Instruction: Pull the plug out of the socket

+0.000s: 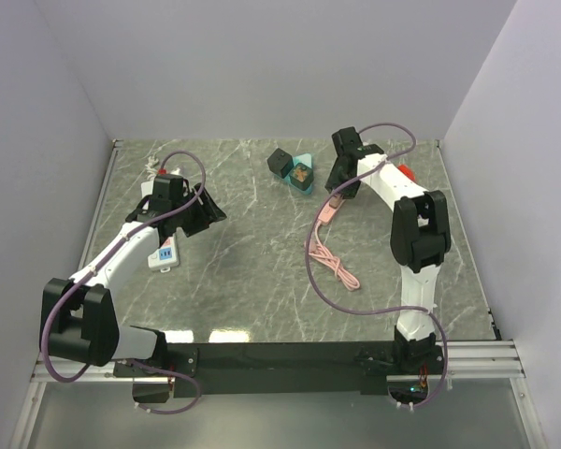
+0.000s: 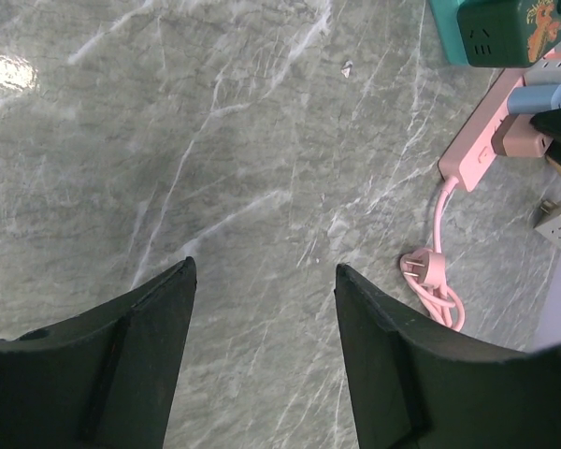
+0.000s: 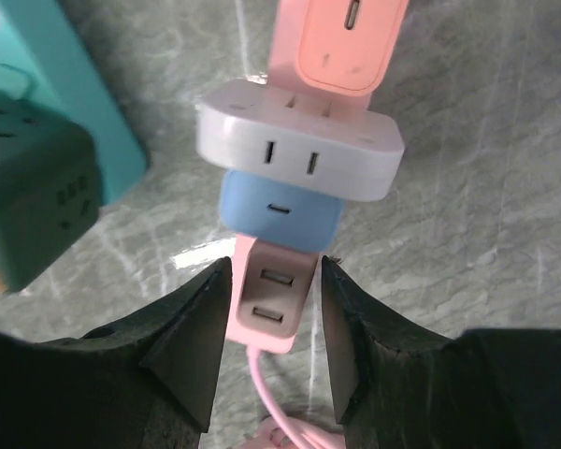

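The tabletop [image 1: 262, 281] is grey-green marble. The pink power strip [image 3: 266, 309] lies toward its far edge, right of the middle, and its pink cord [image 1: 332, 267] runs back in loose loops toward the near right corner.

The right gripper [image 3: 276, 264] hangs over the strip with jaws apart, one finger on each side of the mauve-pink plug at the cord end. It holds nothing, and I cannot tell if the fingers touch the strip. The left gripper [image 2: 264, 271] is near the left edge, also spread and empty, above bare marble. A white power strip [image 1: 165, 254] lies beside that arm.

Four things sit in the pink strip: a salmon-pink plug, a wide white adapter [image 3: 299, 150], touching it on the side toward the jaws a smaller blue plug [image 3: 279, 208], and the mauve-pink plug between the jaws. The mauve-pink one is probably the one to pull. A dark green cube socket [image 3: 37, 196] stands just beside, on a teal block.

The plug looks like hard smooth plastic, light and stiff but rather slippery, so the fingers should close on its two flat sides, not on the rounded corners. The strip also seems light and may lift together with the plug. I think it must be held down at its free far end, or the pull must be short and straight along the pins.
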`<state>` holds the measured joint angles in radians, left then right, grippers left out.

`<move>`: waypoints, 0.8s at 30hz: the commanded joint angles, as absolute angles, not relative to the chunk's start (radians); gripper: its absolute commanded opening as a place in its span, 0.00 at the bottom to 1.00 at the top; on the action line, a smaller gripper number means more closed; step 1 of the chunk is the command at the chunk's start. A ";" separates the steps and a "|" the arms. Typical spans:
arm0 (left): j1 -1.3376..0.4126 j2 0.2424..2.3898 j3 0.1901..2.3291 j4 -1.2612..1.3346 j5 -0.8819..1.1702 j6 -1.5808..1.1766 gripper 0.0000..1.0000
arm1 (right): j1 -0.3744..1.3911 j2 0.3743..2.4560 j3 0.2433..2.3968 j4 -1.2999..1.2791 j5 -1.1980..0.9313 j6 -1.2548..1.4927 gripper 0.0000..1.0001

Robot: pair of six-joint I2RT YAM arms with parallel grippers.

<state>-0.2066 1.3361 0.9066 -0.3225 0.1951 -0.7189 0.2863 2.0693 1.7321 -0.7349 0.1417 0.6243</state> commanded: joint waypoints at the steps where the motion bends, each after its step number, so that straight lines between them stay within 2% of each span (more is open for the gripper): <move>1: -0.213 1.310 0.914 -0.314 0.189 -0.712 0.67 | 0.279 2.066 1.718 -0.741 0.169 0.635 0.51; 6: -0.212 1.304 0.902 -0.302 0.187 -0.718 0.67 | 0.279 2.003 1.654 -0.700 0.192 0.635 0.53; 10: -0.212 1.318 0.903 -0.301 0.198 -0.719 0.67 | 0.279 2.057 1.723 -0.753 0.192 0.627 0.53; 16: -0.212 1.328 0.939 -0.339 0.176 -0.707 0.70 | 0.281 2.054 1.669 -0.693 0.147 0.624 0.49; 20: -0.212 1.304 0.910 -0.312 0.186 -0.732 0.71 | 0.281 2.072 1.675 -0.695 0.124 0.600 0.35; 21: -0.212 1.295 0.904 -0.305 0.193 -0.735 0.72 | 0.279 2.072 1.672 -0.692 0.121 0.597 0.25; 23: -0.212 1.290 0.888 -0.296 0.199 -0.741 0.72 | 0.279 2.065 1.658 -0.686 0.117 0.588 0.15; 24: -0.212 1.289 0.888 -0.295 0.202 -0.744 0.72 | 0.279 2.063 1.654 -0.683 0.115 0.584 0.03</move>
